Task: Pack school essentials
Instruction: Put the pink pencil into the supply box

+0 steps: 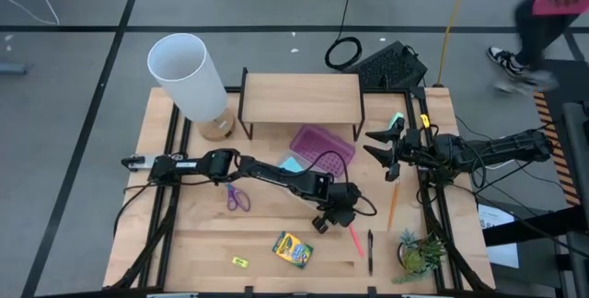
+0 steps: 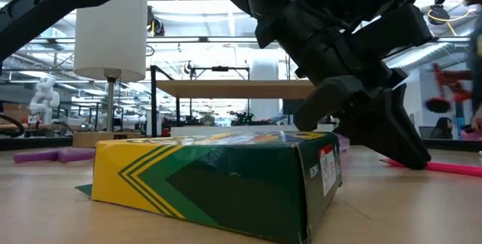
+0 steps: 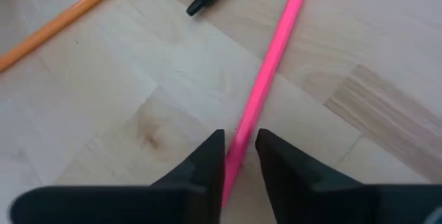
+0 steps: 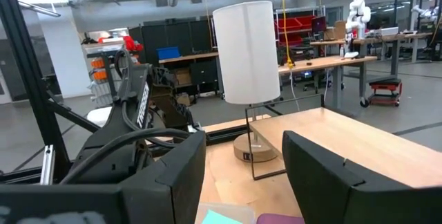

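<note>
table (image 1: 184, 243): pale wood butcher-block top, visible grain, black rails running along both sides
lamp (image 1: 188, 75): big smooth white cylinder shade on a round wooden base, up around 10 o'clock on the table
shelf (image 1: 300, 98): flat light-wood board on thin black wire legs, at 12 o'clock
left arm (image 1: 267, 175): dark, jointed, reaches from 9 o'clock across to just past the middle
right arm (image 1: 479, 151): comes in from 3 o'clock and hangs above the table edge
case (image 1: 322, 148): clear plastic box with a purple gridded lid, just below the shelf, near the centre
sticky pad (image 1: 291, 164): small light-blue square, tucked right by the case, partly under the left arm
crayon box (image 2: 218, 180): glossy cardboard, yellow and green stripes, lying flat at about 6 o'clock
plant (image 1: 419, 252): spiky green thing in a little pot, 4 o'clock corner
scissors (image 1: 237, 196): purple plastic loop handles, at 8 o'clock from the centre
left gripper (image 3: 239, 156): two matte black fingers closing around the pink pen, still part open and not yet pinching it
right gripper (image 4: 243, 165): blocky dark fingers spread wide, holding nothing
pink pen (image 3: 266, 79): thin smooth neon stick, lying on the wood at 5 o'clock, its near end between the left fingers
orange pencil (image 1: 392, 204): slim, straight, at 4 o'clock
black pen (image 1: 370, 248): skinny, just beside the pink one
yellow bit (image 1: 239, 261): tiny blocky piece near 6 o'clock
</note>
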Action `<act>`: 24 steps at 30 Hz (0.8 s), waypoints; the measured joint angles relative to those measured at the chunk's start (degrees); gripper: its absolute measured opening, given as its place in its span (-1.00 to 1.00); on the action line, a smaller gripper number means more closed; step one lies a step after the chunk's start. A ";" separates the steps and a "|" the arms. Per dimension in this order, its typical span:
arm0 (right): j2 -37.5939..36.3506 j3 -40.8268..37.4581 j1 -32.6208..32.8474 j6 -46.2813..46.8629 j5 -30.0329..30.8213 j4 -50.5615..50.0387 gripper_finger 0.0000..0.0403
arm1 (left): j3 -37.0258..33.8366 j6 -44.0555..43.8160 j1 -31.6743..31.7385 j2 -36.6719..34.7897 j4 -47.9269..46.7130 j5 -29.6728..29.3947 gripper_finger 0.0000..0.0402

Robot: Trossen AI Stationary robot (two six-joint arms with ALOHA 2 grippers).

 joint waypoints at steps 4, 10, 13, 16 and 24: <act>-0.02 -0.02 0.00 0.01 0.00 0.00 -0.08 | -0.04 0.28 -0.11 0.00 -0.01 0.17 -0.78; -0.02 -0.02 0.00 0.00 0.00 0.00 -0.08 | -0.15 -0.20 -0.02 0.10 3.79 -2.07 -0.96; -0.02 -0.02 0.00 0.05 0.02 0.00 -0.08 | -0.19 -1.07 0.23 0.11 5.22 -2.93 -0.94; -0.02 -0.02 0.00 0.42 0.02 0.00 -0.08 | -0.22 -1.70 0.17 0.19 6.09 -3.30 -0.85; -0.02 -0.03 0.00 -0.37 0.07 0.47 -0.08 | -0.20 -1.78 -0.15 0.20 6.28 -5.72 -0.81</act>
